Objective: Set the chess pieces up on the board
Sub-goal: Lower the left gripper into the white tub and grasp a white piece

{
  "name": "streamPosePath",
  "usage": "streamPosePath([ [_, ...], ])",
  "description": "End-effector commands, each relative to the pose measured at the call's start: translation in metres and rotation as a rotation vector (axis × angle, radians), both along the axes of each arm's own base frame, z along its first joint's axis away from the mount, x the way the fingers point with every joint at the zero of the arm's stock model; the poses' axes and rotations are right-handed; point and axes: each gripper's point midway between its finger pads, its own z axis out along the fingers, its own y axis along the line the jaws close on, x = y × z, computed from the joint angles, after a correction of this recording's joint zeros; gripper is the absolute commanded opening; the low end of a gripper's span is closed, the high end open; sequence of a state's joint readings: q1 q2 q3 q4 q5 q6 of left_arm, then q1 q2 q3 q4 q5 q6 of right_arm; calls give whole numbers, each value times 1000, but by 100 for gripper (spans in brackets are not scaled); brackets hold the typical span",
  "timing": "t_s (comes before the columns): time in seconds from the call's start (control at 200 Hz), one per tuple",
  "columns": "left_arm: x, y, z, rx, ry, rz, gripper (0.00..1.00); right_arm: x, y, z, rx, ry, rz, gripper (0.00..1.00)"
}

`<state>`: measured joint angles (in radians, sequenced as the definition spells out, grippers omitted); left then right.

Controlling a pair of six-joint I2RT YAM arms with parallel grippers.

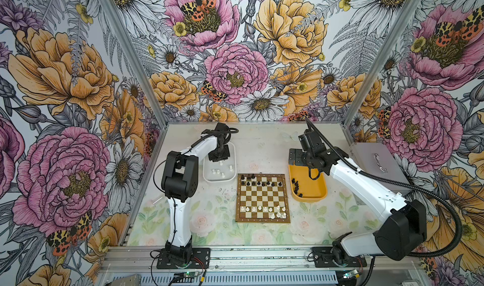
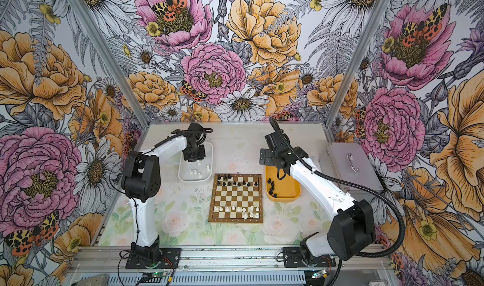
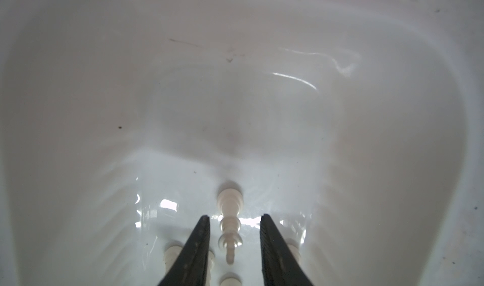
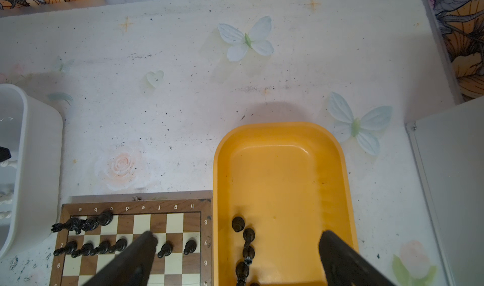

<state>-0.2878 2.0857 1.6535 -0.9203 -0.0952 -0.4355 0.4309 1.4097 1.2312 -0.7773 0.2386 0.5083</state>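
Note:
The board [image 1: 262, 198] [image 2: 235, 198] lies mid-table, with black chess pieces [image 1: 258, 183] on its two far rows and white ones [image 1: 264, 208] on its near rows. My left gripper [image 1: 219, 161] [image 3: 235, 216] is down in the white tray [image 1: 219, 180]. It is open, its jaws on either side of a lying white piece [image 3: 230, 200] with a gap at each side. Other white pieces [image 1: 217, 172] lie close by. My right gripper [image 1: 296, 157] [image 4: 238, 233] hangs wide open and empty, over the yellow tray [image 4: 282, 172] and the board's edge. Several black pieces [image 4: 247, 245] lie in that tray.
A grey metal box with a handle [image 1: 377, 164] stands at the right edge, beside the yellow tray [image 1: 314, 190]. The white tray's wall [image 4: 39, 145] stands close to the board's far left corner. Both arm bases sit on the rail along the table's front.

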Motion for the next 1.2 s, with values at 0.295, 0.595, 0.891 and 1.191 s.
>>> streamPosePath([
  [0.295, 2, -2, 1, 3, 2, -23, 30, -4, -7, 5, -3, -18, -28, 100],
  [0.595, 2, 0, -1, 11, 8, -24, 25, -8, -9, 6, 1, -23, -32, 100],
  [0.891, -1, 3, -4, 18, 17, -28, 22, -9, -10, 7, 4, -28, -37, 100],
  [1.191, 0, 4, -4, 21, 16, -30, 17, -13, -11, 8, 11, -31, -44, 100],
])
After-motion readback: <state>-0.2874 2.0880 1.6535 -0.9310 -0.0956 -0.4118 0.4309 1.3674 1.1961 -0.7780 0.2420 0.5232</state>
